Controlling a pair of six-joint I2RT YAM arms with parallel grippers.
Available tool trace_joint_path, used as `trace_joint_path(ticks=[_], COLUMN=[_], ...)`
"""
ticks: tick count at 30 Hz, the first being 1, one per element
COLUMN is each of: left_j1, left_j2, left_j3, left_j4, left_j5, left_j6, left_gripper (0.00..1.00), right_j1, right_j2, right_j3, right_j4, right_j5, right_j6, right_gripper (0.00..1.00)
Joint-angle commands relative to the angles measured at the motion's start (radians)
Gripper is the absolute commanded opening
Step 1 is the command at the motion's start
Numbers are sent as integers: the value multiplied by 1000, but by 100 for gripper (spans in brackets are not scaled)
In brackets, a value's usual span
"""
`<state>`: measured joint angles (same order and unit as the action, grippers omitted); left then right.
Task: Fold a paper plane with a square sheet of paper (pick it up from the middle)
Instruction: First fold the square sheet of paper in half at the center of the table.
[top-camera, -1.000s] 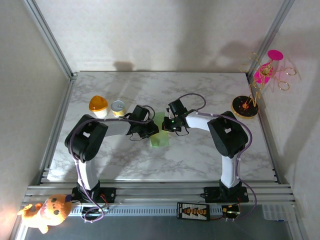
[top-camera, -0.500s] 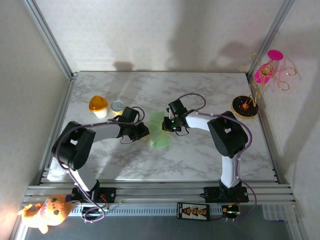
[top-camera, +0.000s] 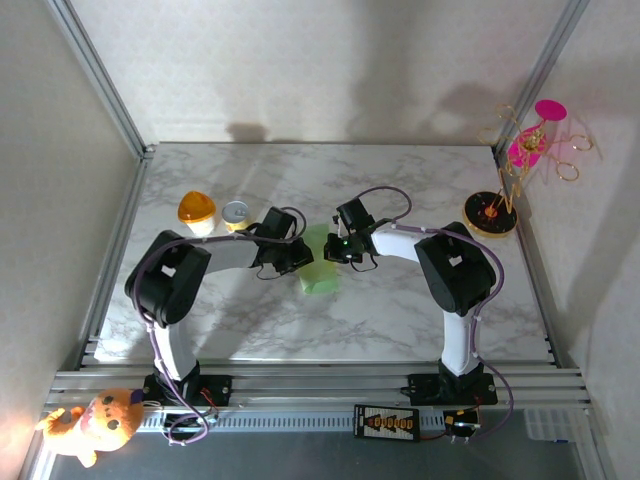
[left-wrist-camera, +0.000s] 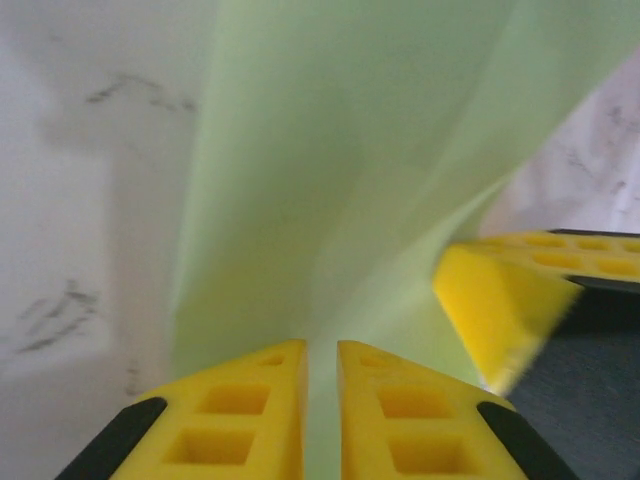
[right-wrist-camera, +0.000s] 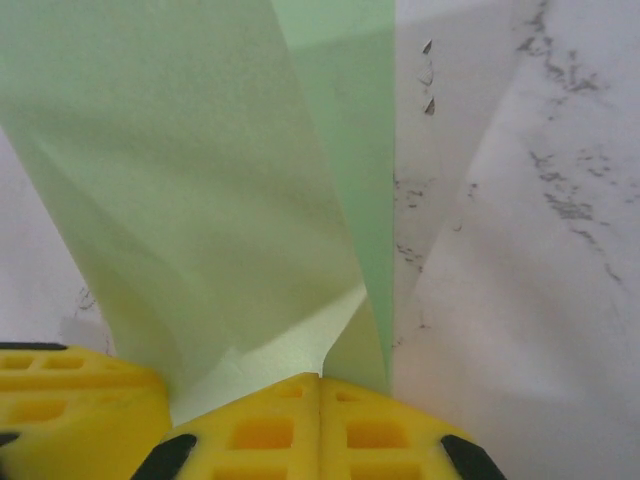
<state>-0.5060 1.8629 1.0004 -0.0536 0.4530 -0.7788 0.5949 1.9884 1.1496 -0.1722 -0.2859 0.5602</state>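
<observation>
Left claw (left-wrist-camera: 322, 348): yellow pads (left-wrist-camera: 250, 400) nearly together, thin gap only, tips over face of paper sheet (left-wrist-camera: 350, 180), which shows through the gap. Right claw (right-wrist-camera: 320, 380): pads pressed tight together, pinching the same sheet at its near edge; sheet fans away from the tips as a wide pale panel w/ a narrower, greener strip along its right side. Each wrist view catches one yellow pad of the other claw just beside its own, so the two claws sit close, facing each other across the paper. Paper: pale green, plain, bent into overlapping layers, not flat; exact fold lines blurred at this range. From overhead, sheet sits at centre of table (top-camera: 400, 300), between the two claw tips, lower part lying on the marble toward the near edge, upper part showing between and beyond the claws. Both arms bent inward, elbows out. Other items, all well apart from paper: cup w/ orange lid (top-camera: 197, 211) far left; small round tin (top-camera: 236, 212) just beside it on its right; pink-and-gold stand (top-camera: 497, 212) at far-right edge; orange plush toy (top-camera: 95, 422) on rail at near-left corner, off the tabletop.
</observation>
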Motion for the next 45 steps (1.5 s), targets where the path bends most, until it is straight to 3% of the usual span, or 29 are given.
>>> trace_joint_path(ticks=[1,8,13,21,27,37,45], left_j1=[35,92,56,-27,-29,-19,-52], left_j2=[-4,-124,-163,-53,-40,-163,-179], left_j3=[-41,-63,-43,-42,-98,-149,-63], left_j4=[-53,-109,-31,12,4,-173,-57], left_j5=[-80,-112,-38,9,15,-25,12], left_j6=[4,23,-39,-76,-66,47,-12], left_gripper=[15,16,16,14,14,13,14], right_j1=[-7,-7,-7,-7,-7,-7,-7], right_j2=[178,173,178,178,178,176,176], right_j3=[-89,-96,-100,-109,-106,-105,-103], right_j4=[-195,-183,-180,-162,-169,-176,-180], right_j5=[257,260,258,247,255,268,265], right_j6=[-26,-22,-23,-5,-9,-19,-23], right_gripper=[4,4,4,4,4,4,4])
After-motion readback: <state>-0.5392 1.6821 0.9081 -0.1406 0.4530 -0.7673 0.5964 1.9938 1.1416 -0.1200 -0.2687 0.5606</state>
